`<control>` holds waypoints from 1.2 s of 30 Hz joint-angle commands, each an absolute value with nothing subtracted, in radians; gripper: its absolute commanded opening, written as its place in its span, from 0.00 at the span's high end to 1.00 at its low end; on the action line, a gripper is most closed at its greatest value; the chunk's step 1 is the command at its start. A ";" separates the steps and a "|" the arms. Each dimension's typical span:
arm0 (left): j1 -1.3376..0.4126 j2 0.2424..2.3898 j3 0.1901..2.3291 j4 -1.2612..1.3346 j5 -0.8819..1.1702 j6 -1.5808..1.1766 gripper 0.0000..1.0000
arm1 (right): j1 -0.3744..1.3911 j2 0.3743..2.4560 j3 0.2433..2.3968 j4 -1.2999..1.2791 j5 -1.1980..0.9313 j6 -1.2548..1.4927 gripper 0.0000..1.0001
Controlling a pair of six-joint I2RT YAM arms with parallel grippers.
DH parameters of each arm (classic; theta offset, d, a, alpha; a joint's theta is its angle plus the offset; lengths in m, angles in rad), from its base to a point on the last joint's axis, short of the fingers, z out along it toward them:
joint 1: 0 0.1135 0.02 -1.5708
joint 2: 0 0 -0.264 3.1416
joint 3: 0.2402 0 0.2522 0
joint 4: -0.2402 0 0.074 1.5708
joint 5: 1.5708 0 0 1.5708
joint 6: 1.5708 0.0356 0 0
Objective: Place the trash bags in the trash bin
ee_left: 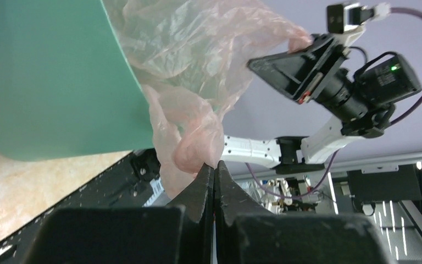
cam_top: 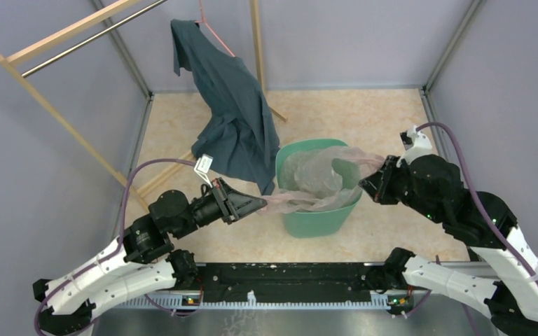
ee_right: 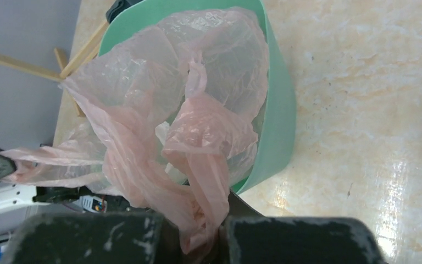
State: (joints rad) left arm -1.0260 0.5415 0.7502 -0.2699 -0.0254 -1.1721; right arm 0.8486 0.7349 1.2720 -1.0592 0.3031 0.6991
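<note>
one pale pink trash bag. one teal-green trash bin. one dark blue-grey shirt. one wooden rack with one metal rail. one white tag. two grippers: left gripper, right gripper.

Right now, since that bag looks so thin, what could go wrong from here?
The trash bag is pinched at opposite ends by the left gripper and right gripper, both shut; pulling apart could tear the film. It drapes over the rim of the trash bin, so a tug might tip it. The shirt hangs close to the left gripper and could snag.
</note>
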 commanded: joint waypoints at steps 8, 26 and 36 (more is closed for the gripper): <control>-1.025 0.553 0.756 -0.390 0.183 -1.159 1.00 | 0.853 0.608 1.292 -1.230 0.066 0.750 1.00; -1.025 0.585 0.646 -0.480 0.045 -1.144 1.00 | 0.852 0.522 0.941 -1.037 0.289 0.869 1.00; -1.025 0.643 0.571 -0.325 -0.086 -1.104 1.00 | 0.853 0.442 0.761 -0.705 0.426 0.729 0.89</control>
State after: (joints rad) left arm -1.0260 0.6029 0.5495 -0.4290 -0.0360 -1.1492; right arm 0.8490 0.4561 0.7498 -0.8719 0.3683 0.7990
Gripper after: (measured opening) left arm 0.006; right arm 0.044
